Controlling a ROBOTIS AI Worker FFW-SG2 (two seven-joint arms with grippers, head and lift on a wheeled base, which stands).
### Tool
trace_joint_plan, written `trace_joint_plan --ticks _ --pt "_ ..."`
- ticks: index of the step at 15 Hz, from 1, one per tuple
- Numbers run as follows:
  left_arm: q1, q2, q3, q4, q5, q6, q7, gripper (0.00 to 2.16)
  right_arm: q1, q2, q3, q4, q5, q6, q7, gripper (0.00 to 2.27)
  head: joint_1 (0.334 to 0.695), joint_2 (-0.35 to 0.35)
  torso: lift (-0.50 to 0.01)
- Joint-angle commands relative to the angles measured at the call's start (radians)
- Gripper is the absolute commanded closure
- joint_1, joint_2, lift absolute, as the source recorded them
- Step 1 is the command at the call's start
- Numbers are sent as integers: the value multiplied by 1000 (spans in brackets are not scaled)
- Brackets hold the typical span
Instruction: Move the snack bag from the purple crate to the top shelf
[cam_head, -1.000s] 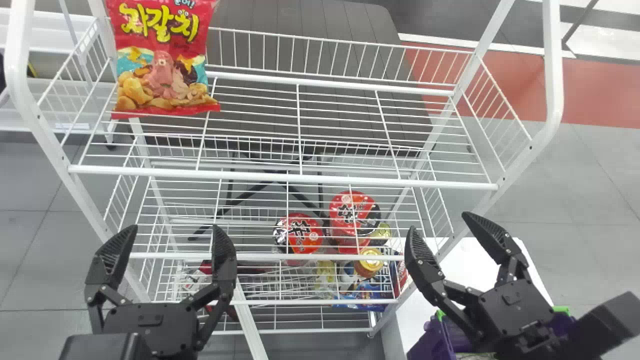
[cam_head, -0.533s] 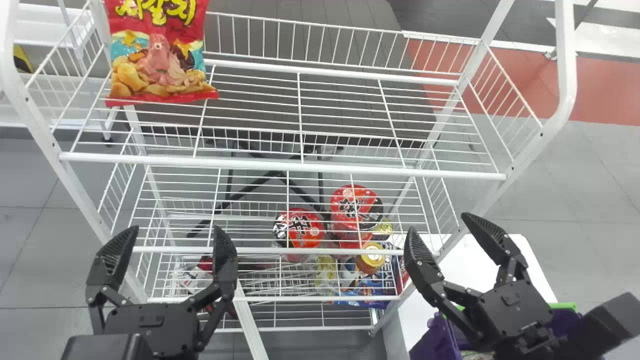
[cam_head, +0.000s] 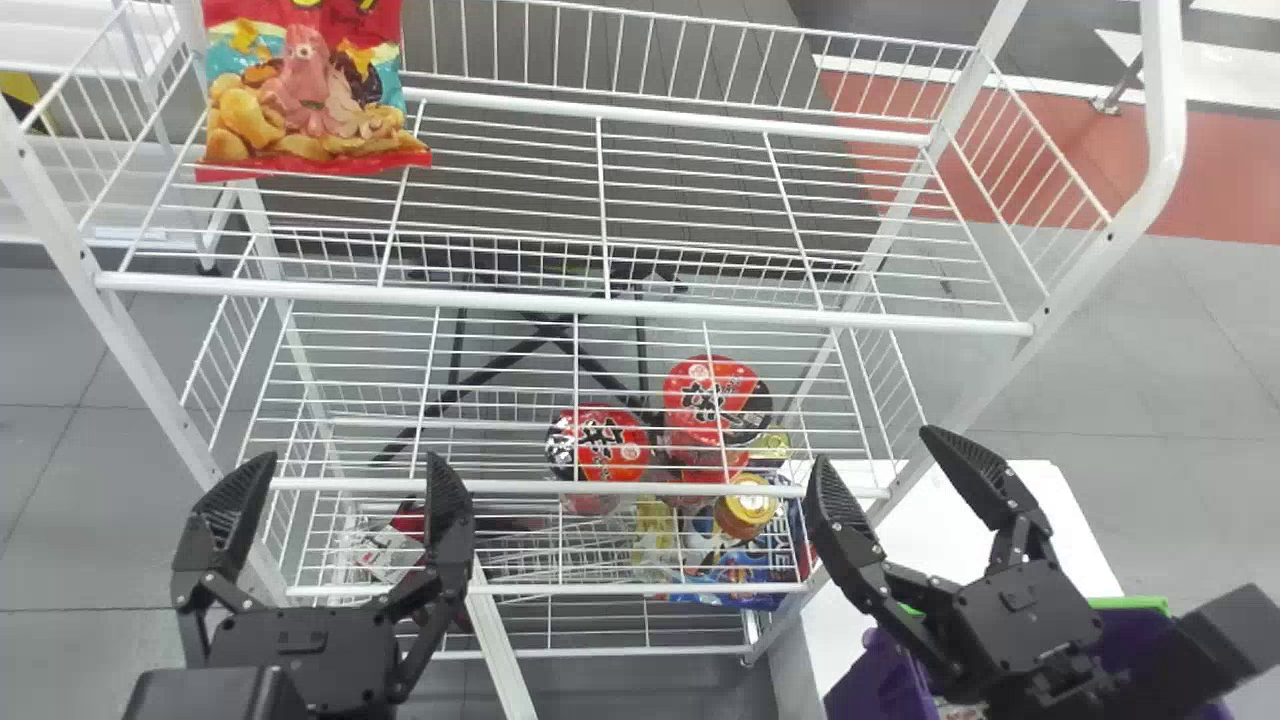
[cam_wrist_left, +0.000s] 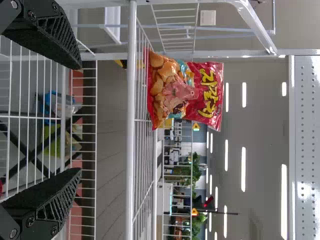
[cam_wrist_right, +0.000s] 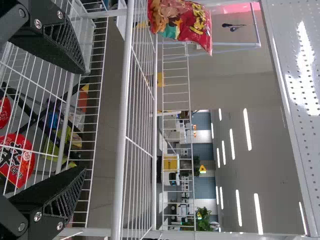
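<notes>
The snack bag (cam_head: 305, 95) stands on the top shelf (cam_head: 560, 304), at its left end, beyond and higher than the fingers of the left gripper (cam_head: 348, 458) and well apart from them. Its long axis runs up and down, bottom seam on the wires, and its printed front faces the robot with the lettering above the octopus picture. The left gripper's fingers are spread wide with nothing between them. The right gripper (cam_head: 875, 446) also has its fingers apart, empty, and is farther from the bag.

Below the top shelf, in the gap between the two grippers, two red-lidded cups (cam_head: 710, 400) sit side by side, with a gold-lidded jar (cam_head: 746, 508) nearer the right gripper's fingers. The purple crate (cam_head: 868, 675) is lower than the right gripper, partly hidden behind it, and a white bench (cam_head: 925, 520) extends below those fingers.
</notes>
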Motion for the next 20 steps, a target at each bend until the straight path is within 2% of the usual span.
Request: trace_joint_plan --ticks 1,20 --pt "-1 0 0 0 0 0 1 87 0 0 0 2 0 0 3 144 695 -175 -196" --pt "-1 1 -2 -6 0 18 0 87 -8 0 0 10 -2 3 15 144 695 -173 -271"
